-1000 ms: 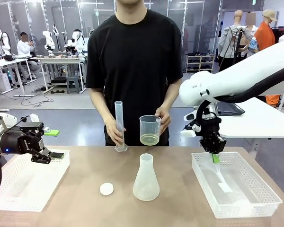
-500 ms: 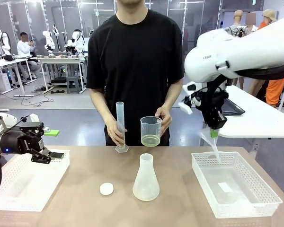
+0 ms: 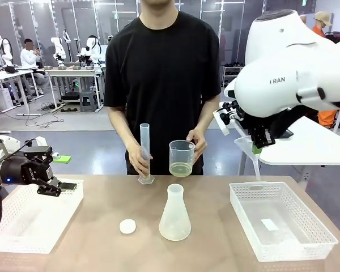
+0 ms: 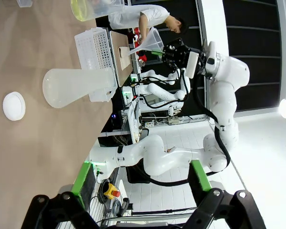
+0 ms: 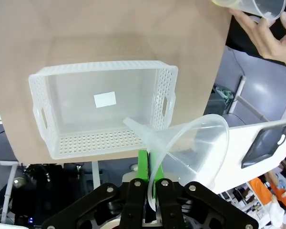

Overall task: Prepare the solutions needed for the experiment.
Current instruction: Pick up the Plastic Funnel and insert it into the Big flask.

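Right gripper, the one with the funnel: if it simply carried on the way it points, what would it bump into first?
Probably the white basket, which lies straight ahead of the right gripper in its wrist view. The spout of the funnel it holds would likely touch first. Depth is hard to judge.

Table count. White baskets point(image 3: 22, 222) point(image 3: 289, 226): two, at 8 and 4 o'clock. Conical flask point(image 3: 174, 214): one. Round cap point(image 3: 127, 226): one. Graduated cylinder point(image 3: 143, 148): one. Beaker point(image 3: 181, 152): one, with one shallow layer of yellow-green solutions point(image 3: 179, 168). Funnel point(image 3: 245, 144): one.
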`<state>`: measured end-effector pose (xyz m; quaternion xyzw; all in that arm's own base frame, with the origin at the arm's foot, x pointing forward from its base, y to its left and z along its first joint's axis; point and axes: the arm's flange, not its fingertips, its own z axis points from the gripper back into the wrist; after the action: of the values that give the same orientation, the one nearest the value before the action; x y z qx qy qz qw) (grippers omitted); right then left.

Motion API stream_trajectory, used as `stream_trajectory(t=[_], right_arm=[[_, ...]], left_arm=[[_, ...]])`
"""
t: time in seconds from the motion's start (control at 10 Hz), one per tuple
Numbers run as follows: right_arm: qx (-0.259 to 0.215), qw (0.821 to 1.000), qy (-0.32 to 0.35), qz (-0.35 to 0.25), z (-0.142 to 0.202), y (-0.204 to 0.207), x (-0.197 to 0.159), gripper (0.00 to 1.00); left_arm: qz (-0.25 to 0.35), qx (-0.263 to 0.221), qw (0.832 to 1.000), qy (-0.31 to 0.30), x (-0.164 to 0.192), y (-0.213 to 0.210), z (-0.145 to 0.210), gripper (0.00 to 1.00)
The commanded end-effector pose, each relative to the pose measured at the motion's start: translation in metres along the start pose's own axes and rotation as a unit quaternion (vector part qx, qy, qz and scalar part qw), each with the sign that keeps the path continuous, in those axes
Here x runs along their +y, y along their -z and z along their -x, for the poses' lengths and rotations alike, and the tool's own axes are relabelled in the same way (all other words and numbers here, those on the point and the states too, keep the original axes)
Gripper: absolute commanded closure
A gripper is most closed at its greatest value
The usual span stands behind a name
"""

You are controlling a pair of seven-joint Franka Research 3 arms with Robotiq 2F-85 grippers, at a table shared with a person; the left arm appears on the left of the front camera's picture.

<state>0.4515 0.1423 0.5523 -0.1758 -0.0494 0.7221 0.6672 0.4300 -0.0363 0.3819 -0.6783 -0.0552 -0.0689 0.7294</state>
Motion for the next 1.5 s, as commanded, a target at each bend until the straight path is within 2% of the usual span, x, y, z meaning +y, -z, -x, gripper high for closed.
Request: stream_trajectory(t=[0.0, 0.1, 0.8, 0.9, 1.1, 1.4], right_arm=[[-0.013, 0.999, 0.033, 0.028, 0.002, 0.007, 0.01, 1.0], [0.0, 1.0, 0.0, 0.0, 0.0, 0.0, 0.0, 1.0], [0.0, 1.0, 0.0, 0.0, 0.0, 0.0, 0.0, 1.0], [-0.006, 1.0, 0.004, 0.002, -0.001, 0.003, 0.005, 0.96], [-0.032, 0.998, -0.052, 0.034, -0.032, -0.008, 0.012, 0.96], [-0.101, 0.981, -0.144, 0.083, -0.071, -0.029, 0.034, 0.96]], left_arm=[[0.005, -0.004, 1.0, 0.006, -0.002, 0.001, -0.001, 0.0], [0.005, -0.004, 1.0, 0.006, -0.002, 0.001, -0.001, 0.0], [0.005, -0.004, 1.0, 0.006, -0.002, 0.001, -0.001, 0.0], [0.005, -0.004, 1.0, 0.006, -0.002, 0.001, -0.001, 0.0], [0.005, -0.004, 1.0, 0.006, -0.002, 0.001, -0.001, 0.0], [0.005, -0.004, 1.0, 0.006, -0.002, 0.001, -0.001, 0.0]])
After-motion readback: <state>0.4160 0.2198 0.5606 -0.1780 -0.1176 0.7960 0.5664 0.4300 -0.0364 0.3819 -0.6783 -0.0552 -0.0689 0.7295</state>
